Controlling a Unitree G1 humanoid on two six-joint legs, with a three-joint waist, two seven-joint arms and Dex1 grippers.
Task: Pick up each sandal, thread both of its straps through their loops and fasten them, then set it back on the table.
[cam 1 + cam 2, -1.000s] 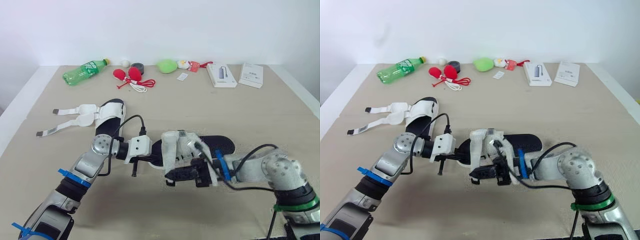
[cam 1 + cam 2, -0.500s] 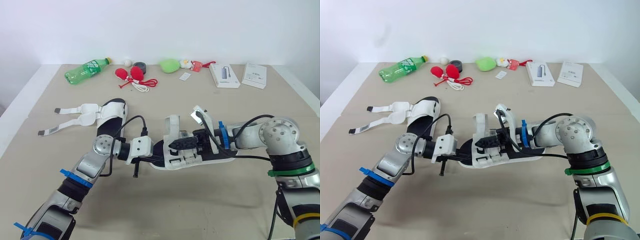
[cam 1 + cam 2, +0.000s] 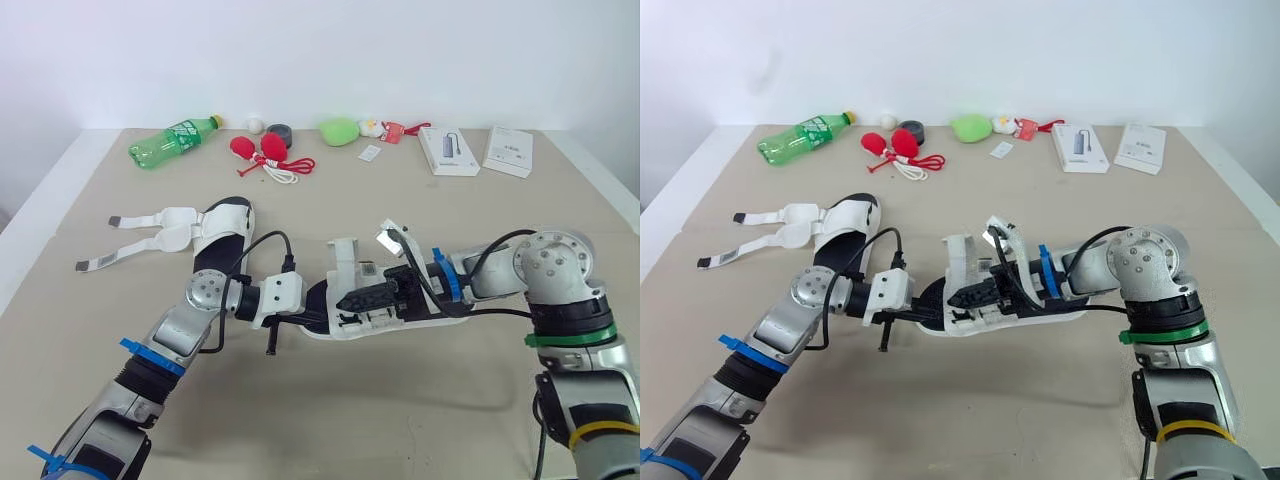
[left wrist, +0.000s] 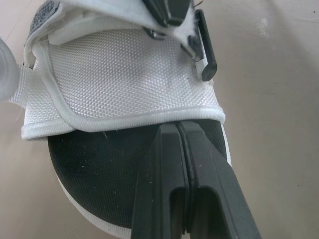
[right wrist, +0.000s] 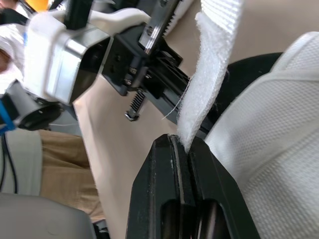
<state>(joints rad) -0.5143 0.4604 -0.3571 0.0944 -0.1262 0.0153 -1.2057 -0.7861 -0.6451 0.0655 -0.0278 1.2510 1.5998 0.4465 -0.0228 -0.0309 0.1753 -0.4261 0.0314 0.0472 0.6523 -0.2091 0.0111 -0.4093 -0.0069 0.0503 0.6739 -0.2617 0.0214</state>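
Sandal (image 3: 365, 318) is seen flat on the tabletop (image 3: 330, 410) at centre in the head view. Right claw (image 3: 345, 302) is held over its middle, slightly higher than earlier; left claw (image 3: 310, 318) is unmoved at the sandal's left end. Second sandal (image 3: 215, 228) is left well apart, straps undone. Left wrist view: fingers are pressed together over the black insole (image 4: 94, 179), nothing seen pinched between them. Right wrist view: a white strap (image 5: 207, 89) is clamped between the fingers.

Legible txt: none. Label on green bottle (image 3: 172, 142), far-left corner of table (image 3: 400, 400): unreadable. 2 boxes (image 3: 443, 150), far edge, right: print too small. Tag (image 4: 45, 11) on sandal (image 4: 124, 84): illegible.
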